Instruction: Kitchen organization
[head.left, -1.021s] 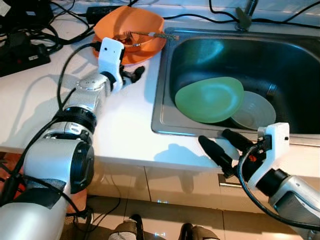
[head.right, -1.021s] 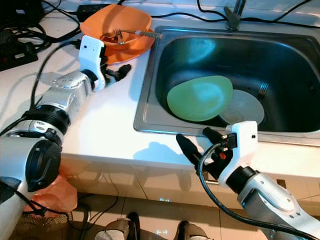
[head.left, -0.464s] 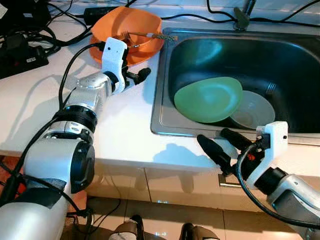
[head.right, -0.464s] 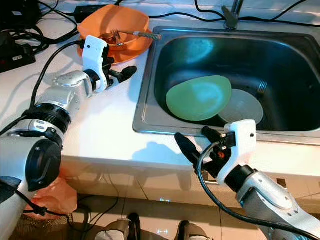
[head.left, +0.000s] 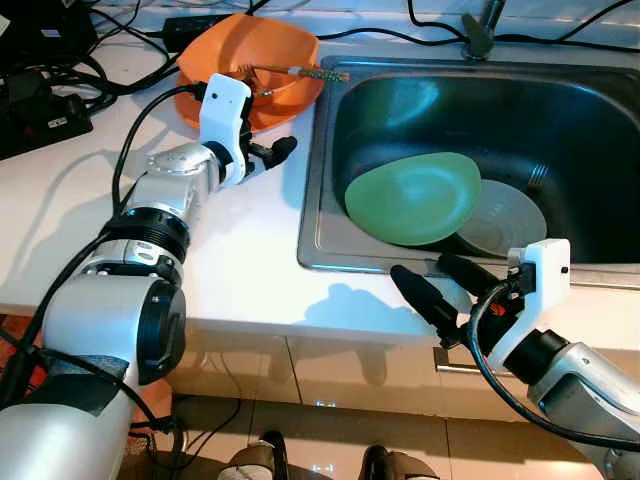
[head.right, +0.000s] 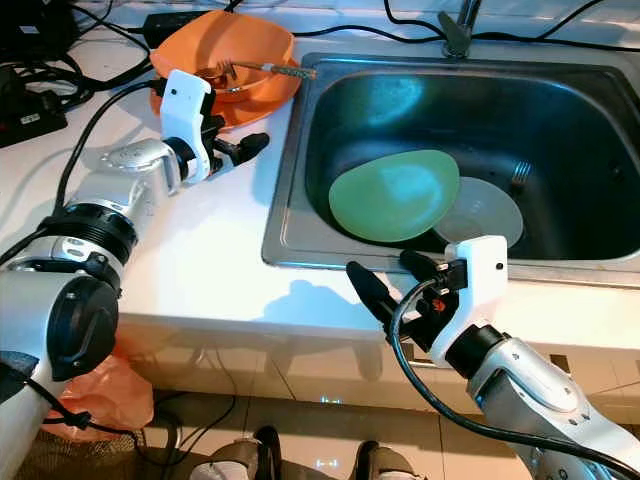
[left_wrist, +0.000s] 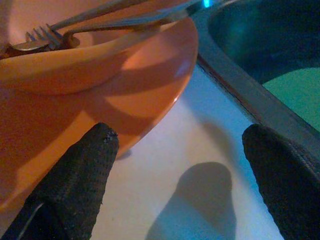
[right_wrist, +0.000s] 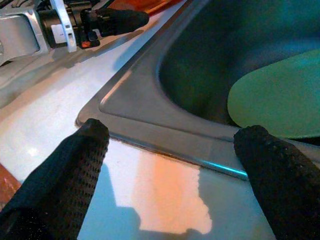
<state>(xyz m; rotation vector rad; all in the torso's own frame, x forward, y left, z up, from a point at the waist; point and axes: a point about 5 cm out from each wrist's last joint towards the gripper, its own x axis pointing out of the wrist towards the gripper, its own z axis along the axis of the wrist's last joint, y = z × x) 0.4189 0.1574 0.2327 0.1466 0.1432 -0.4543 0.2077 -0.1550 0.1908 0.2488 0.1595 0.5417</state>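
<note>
On the white counter (head.left: 250, 250), just left of the sink (head.left: 320, 150), the orange bowl (head.left: 215, 55) is sitting on an orange plate (left_wrist: 150, 100) with a fork (head.left: 268, 69) and another utensil lying across it, and nothing is lifting it yet. The left gripper (head.left: 272, 152) is hovering just beside the plate's rim, its 2 fingers (left_wrist: 82, 175) spread wide and gripping nothing, so I judge that a grasp of the bowl or plate is only being lined up. Inside the sink, a green plate (head.left: 415, 195) is leaning over a pale plate (head.left: 505, 215), with a second fork (head.right: 520, 176) lying behind them, all untouched. The right gripper (head.left: 440, 285) is waiting over the counter's front edge, at the sink's near rim, fingers likewise parted and empty. Judging by this, the organizing is barely starting: all the dishes are still waiting to be moved. Black cables (head.left: 60, 70) are trailing across the far left of the counter.
</note>
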